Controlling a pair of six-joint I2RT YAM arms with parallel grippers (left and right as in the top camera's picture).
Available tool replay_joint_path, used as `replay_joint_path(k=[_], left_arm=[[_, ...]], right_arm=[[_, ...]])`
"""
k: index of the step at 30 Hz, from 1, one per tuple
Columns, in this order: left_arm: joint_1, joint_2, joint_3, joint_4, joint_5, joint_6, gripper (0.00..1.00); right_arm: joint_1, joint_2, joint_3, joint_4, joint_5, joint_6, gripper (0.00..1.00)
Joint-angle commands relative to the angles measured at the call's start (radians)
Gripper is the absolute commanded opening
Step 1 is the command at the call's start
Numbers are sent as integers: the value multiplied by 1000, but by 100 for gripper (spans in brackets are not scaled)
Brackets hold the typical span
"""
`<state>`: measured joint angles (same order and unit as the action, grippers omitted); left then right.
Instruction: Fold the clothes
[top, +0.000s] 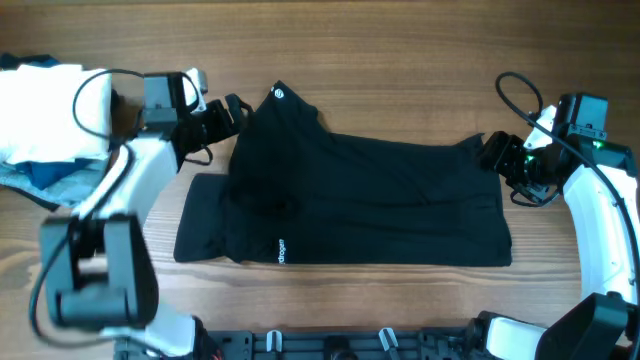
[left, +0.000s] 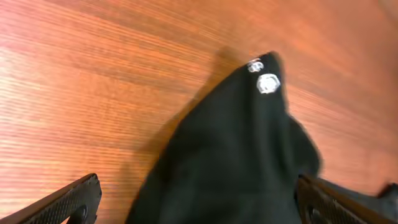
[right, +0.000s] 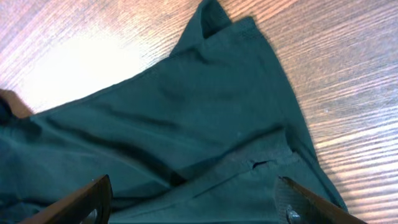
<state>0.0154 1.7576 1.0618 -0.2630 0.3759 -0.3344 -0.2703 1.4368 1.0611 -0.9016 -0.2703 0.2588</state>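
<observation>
The black garment (top: 350, 200) lies spread on the wooden table, partly folded, with a small white round logo (top: 278, 94) at its far-left corner and a white printed mark (top: 281, 250) near the front edge. My left gripper (top: 232, 112) is open at the garment's upper-left corner; in the left wrist view the dark cloth (left: 230, 155) with the logo (left: 268, 83) lies between the spread fingers (left: 199, 208). My right gripper (top: 497, 152) is open at the upper-right corner, fingers (right: 193, 205) spread over the cloth (right: 186, 124).
A white folded cloth (top: 40, 95) on blue folded garments (top: 45, 172) sits at the far left edge. Bare wooden table (top: 400, 90) lies behind the garment. The arm bases stand at the front edge.
</observation>
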Motion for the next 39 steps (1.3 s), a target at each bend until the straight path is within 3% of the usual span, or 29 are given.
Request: replay_joint_path(k=[1, 4, 6, 8, 9, 10, 12, 17, 20, 24, 30, 35, 36, 37, 39], left_arm=[[-4, 158, 138, -14, 55, 9, 100], [-47, 270, 180, -9, 66, 9, 98], [-77, 298, 180, -10, 66, 9, 91], [-112, 306, 180, 15, 65, 10, 75], [-116, 306, 180, 29, 65, 9, 61], [-116, 306, 180, 33, 65, 8, 40], [-116, 306, 180, 28, 32, 9, 19], [-116, 306, 180, 31, -10, 8, 4], [-106, 296, 180, -11, -10, -17, 4], [-52, 195, 180, -66, 43, -22, 4], [-30, 163, 180, -183, 42, -21, 4], [-30, 163, 180, -189, 39, -21, 4], [-30, 163, 180, -192, 39, -21, 6], [-30, 163, 180, -192, 39, -21, 8], [-31, 163, 180, -178, 39, -21, 7]], right_arm=[[-2, -4, 5, -6, -23, -20, 84], [-2, -4, 4, -7, -23, -20, 84], [-2, -4, 4, -3, -23, -20, 84], [-2, -4, 4, 0, -23, -20, 83], [-2, -4, 4, -2, -19, -21, 83], [-2, -4, 4, -2, -19, -21, 83], [-2, -4, 4, -4, -19, -21, 83], [-2, 25, 4, -10, -16, -50, 69], [-2, 120, 10, 11, -16, -76, 70], [-2, 216, 46, 233, 2, -32, 72], [31, 393, 46, 473, 0, 14, 63], [79, 484, 46, 549, 61, 66, 59], [80, 492, 46, 535, 90, 86, 53], [80, 497, 46, 530, 106, 90, 42], [80, 499, 46, 530, 121, 116, 9]])
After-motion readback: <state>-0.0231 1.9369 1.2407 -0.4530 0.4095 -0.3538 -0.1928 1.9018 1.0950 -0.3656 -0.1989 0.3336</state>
